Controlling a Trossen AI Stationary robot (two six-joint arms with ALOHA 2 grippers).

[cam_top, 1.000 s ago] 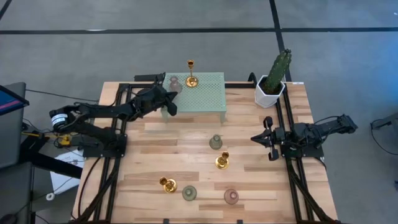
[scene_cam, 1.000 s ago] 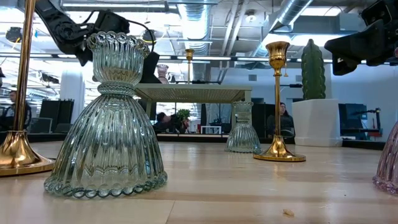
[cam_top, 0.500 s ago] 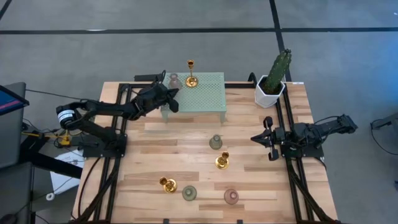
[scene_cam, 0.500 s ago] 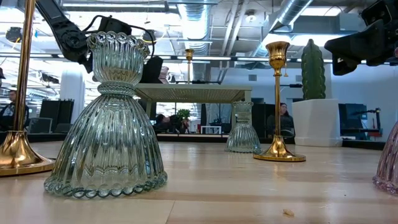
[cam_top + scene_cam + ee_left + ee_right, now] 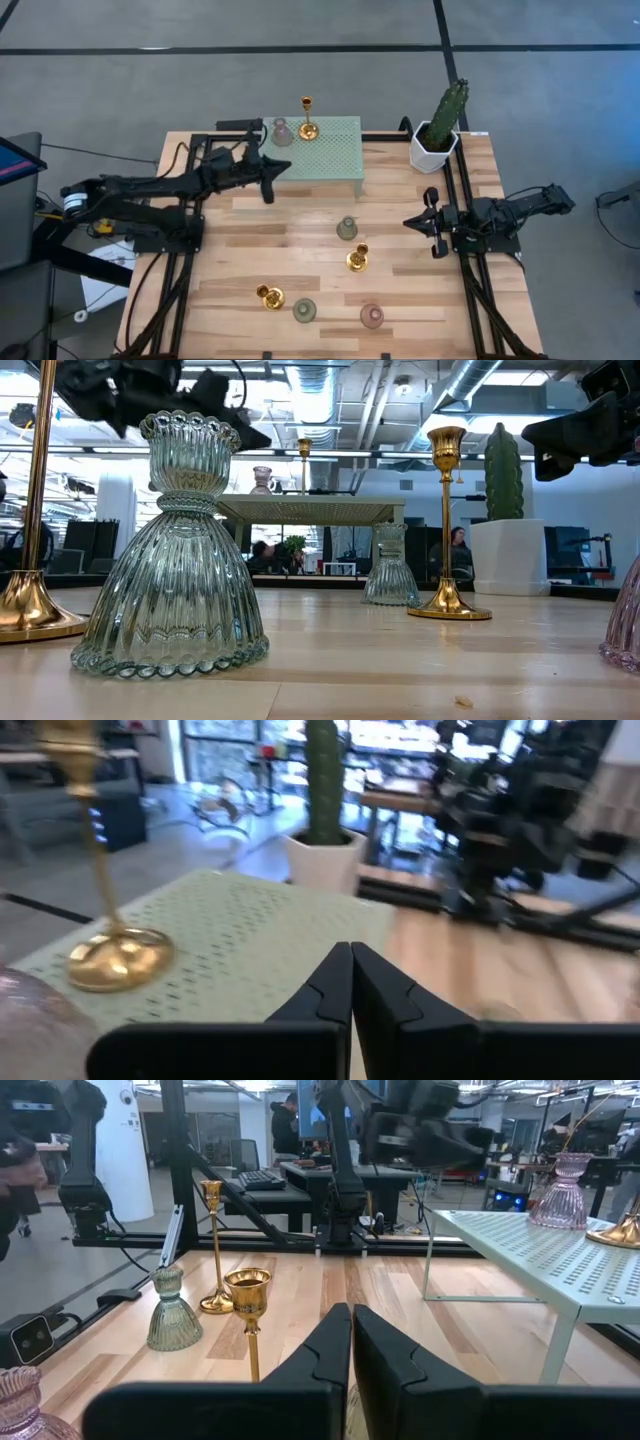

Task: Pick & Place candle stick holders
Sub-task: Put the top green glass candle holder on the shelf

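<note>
Candle stick holders (image 5: 347, 229) all upright, stems vertical; left end effector (image 5: 270, 178) clenched empty beside stand (image 5: 325, 148).

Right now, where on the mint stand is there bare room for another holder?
The mint green perforated stand is bare over its right half and front strip. Its back is crowded from the left end to the middle: the pink glass holder and tall gold candlestick stand there, with the shut left gripper beside that end.

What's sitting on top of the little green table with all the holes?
Two candle holders stand on the green stand: a tall gold one near the middle of its back and a pink glass one near its left end. The rest of its top is bare. Nothing shows underneath from the low view.
</note>
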